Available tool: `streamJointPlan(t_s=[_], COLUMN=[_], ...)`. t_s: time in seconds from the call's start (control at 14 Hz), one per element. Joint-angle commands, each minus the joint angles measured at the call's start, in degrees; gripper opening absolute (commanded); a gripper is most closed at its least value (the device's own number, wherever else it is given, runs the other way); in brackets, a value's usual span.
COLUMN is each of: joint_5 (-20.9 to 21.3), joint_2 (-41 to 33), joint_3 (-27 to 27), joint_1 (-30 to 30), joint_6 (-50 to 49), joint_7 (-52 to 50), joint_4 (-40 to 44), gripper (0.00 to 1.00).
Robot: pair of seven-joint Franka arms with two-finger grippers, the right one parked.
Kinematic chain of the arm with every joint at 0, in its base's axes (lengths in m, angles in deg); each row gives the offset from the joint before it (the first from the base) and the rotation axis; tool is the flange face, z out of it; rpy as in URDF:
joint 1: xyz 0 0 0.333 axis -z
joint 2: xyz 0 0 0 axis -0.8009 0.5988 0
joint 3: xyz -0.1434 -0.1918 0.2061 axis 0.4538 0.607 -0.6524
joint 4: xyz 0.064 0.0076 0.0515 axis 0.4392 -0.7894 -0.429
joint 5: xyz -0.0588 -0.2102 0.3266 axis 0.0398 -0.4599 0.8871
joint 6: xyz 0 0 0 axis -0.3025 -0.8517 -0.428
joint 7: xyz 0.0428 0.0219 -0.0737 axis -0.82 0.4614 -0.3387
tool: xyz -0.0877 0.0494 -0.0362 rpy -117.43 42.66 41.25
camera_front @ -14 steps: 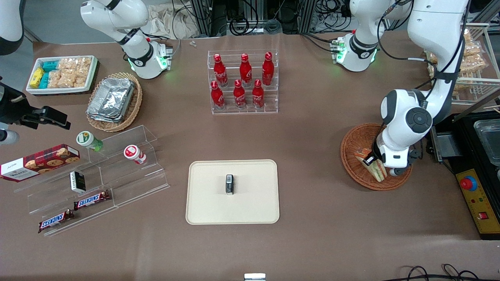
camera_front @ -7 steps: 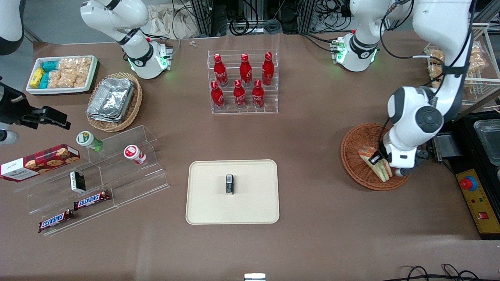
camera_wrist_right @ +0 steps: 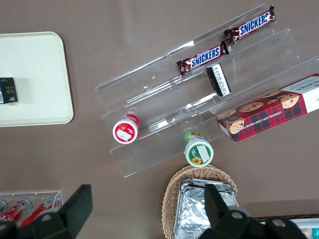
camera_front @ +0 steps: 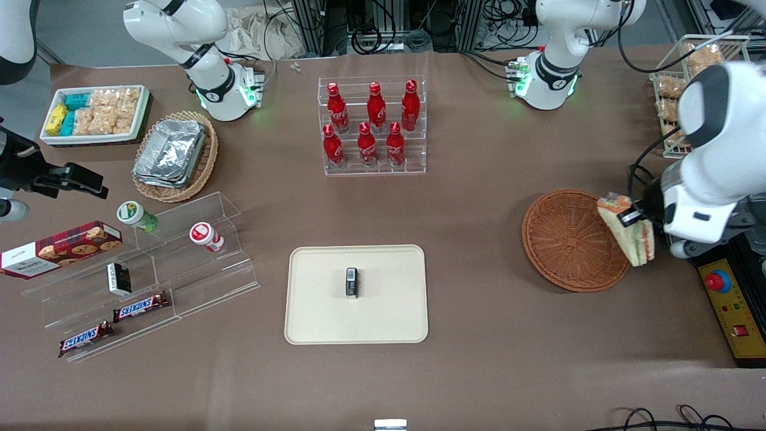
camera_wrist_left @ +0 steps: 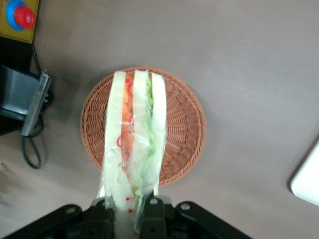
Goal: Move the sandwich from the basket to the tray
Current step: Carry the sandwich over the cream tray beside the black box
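Note:
The sandwich [camera_front: 627, 228], a wrapped wedge of pale bread with orange and green filling, hangs in the air above the rim of the reddish-brown wicker basket [camera_front: 565, 239] at the working arm's end of the table. My gripper [camera_front: 633, 216] is shut on it near one end. From the wrist, the sandwich [camera_wrist_left: 133, 134] runs out from the gripper [camera_wrist_left: 130, 213] over the basket [camera_wrist_left: 184, 130], which holds nothing. The cream tray [camera_front: 317, 311] lies flat near the table's middle, with a small black box [camera_front: 352, 282] on it.
A clear rack of red bottles [camera_front: 372, 126] stands farther from the front camera than the tray. A black unit with a red button [camera_front: 718, 281] sits beside the basket. A wire rack of snack bags [camera_front: 688, 72] stands at the working arm's end. Clear steps with snacks [camera_front: 149, 269] lie toward the parked arm's end.
The gripper has lifted the sandwich out of the basket and carried it up toward the working arm's end. The basket now holds nothing.

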Motion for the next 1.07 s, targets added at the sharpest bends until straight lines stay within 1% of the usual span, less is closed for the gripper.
streamJointPlan(t_s=[0.0, 0.21, 0.29, 0.43, 0.5, 0.57, 0.71, 0.79, 1.0], joint_5=[-0.18, -0.01, -0.01, -0.09, 0.08, 0.6, 1.22, 2.1, 2.45], joint_2=[3.56, 6.1, 7.94, 14.17, 16.99, 19.71, 24.11, 26.22, 32.03], joint_3=[2.56, 10.72, 12.67, 16.27, 18.03, 19.44, 19.37, 19.37, 19.28], joint_1=[1.41, 1.68, 1.68, 1.94, 2.29, 3.86, 8.86, 10.11, 13.01], joint_6=[-4.27, -3.75, -3.48, -1.56, 1.15, 4.75, 11.17, 14.24, 21.63], joint_7=[3.57, 2.87, 1.56, -3.61, -5.81, -8.53, -12.24, -12.51, -12.51], joint_4=[9.23, 10.31, 11.18, 14.59, 15.48, 16.01, 16.46, 16.46, 16.46], gripper=[0.0, 0.0, 0.0, 0.0, 0.0, 0.0, 0.0, 0.0, 0.0])
